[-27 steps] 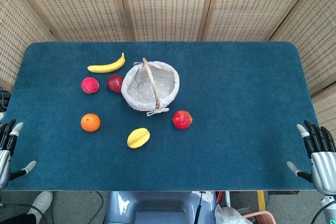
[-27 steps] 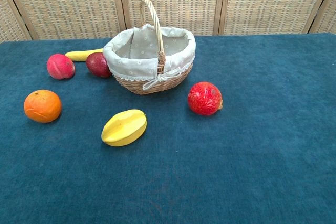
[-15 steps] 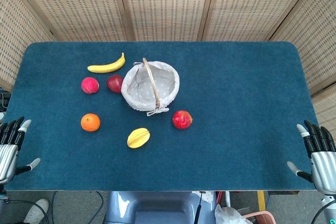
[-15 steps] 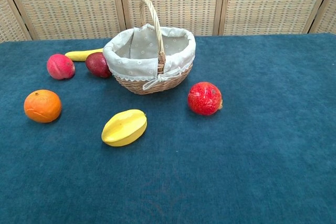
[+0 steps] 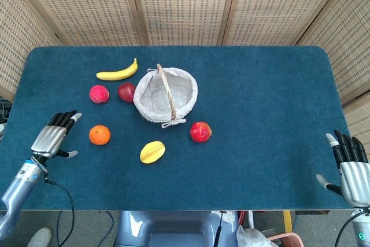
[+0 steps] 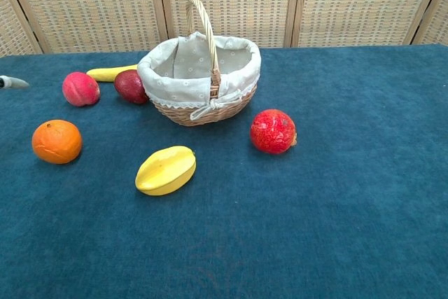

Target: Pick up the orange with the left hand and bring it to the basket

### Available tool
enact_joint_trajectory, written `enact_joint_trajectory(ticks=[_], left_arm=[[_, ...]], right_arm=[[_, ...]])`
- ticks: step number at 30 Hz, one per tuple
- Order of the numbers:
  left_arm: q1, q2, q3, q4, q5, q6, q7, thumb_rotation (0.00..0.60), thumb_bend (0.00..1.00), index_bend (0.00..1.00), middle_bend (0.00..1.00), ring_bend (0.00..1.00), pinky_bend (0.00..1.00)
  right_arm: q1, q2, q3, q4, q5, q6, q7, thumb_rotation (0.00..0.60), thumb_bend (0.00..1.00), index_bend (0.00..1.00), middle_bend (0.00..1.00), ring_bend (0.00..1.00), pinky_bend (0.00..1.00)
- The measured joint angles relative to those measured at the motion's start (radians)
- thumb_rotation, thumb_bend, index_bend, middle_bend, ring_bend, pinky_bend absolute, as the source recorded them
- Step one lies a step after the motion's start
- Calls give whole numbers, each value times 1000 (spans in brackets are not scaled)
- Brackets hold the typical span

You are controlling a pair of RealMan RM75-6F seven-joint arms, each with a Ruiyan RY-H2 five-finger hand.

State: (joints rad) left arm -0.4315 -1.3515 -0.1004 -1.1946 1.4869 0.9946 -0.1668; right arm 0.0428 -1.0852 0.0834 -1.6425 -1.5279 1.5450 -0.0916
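Observation:
The orange (image 5: pixel 99 135) (image 6: pixel 57 141) lies on the blue table, left of the wicker basket (image 5: pixel 165 94) (image 6: pixel 200 78) with its white cloth lining. My left hand (image 5: pixel 54 137) hovers over the table just left of the orange, fingers spread and holding nothing; a small gap separates it from the fruit. In the chest view only a fingertip (image 6: pixel 12 82) shows at the left edge. My right hand (image 5: pixel 348 168) stays at the table's front right corner, fingers apart and empty.
A banana (image 5: pixel 118 73), a pink peach (image 5: pixel 99 93) and a dark red fruit (image 5: pixel 126 91) lie behind the orange. A yellow starfruit (image 5: pixel 152 151) and a red pomegranate (image 5: pixel 200 132) lie in front of the basket. Woven screens back the table (image 5: pixel 266 102).
My left hand has come in from the table's left edge, moving right and forward over the cloth to beside the orange. The right hand has barely shifted. No fruit moved.

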Motion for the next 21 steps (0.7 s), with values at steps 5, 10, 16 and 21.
enact_joint_trajectory(ticks=[5, 10, 16, 21], left_arm=[[-73, -81, 3, 102, 27, -35, -82, 600, 3, 14, 0, 0, 64], [-122, -107, 28, 125, 46, -93, -129, 600, 11, 126, 42, 21, 181], [-137, -138, 27, 154, 33, -83, -124, 600, 121, 430, 362, 309, 462], [-139, -171, 12, 198, 14, -43, -123, 600, 161, 561, 471, 416, 537]], right_arm=[[4, -6, 2, 3, 10, -9, -11, 600, 0, 2, 0, 0, 0], [6, -9, 2, 3, 12, -11, -17, 600, 0, 2, 0, 0, 0], [6, -8, 3, 4, 16, -11, -9, 600, 0, 2, 0, 0, 0], [8, -7, 3, 6, 18, -14, -4, 600, 0, 2, 0, 0, 0]])
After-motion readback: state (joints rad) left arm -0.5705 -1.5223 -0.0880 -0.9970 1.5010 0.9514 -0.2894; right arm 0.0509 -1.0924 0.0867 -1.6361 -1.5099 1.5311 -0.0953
